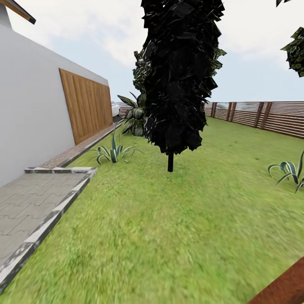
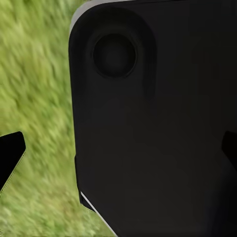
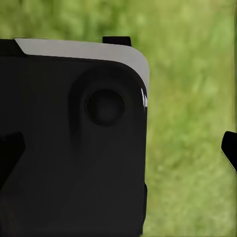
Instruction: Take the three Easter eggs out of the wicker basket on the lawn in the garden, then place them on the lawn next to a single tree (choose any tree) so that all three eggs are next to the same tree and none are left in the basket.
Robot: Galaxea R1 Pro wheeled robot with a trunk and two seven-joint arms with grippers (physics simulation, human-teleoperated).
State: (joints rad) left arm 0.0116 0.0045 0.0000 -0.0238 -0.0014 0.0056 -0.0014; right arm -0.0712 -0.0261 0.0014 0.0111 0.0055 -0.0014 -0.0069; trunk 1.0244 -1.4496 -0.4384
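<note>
Robot in transit over lawn (image 1: 169, 236); both tools' states indeterminate. Black columnar tree (image 1: 179, 71) at centre frame would do as the target tree.

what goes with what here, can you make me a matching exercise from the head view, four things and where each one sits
Things:
1. black columnar tree
2. wooden slat fence
3. paved path
4. wooden door panel

Places:
A. set in the grey wall at the left
B. along the far right edge of the lawn
C. low at the left, edged with stone, beside the grass
D. middle of the view, on a thin dark trunk rising from the grass

Pairs: 1-D, 2-B, 3-C, 4-A
</note>
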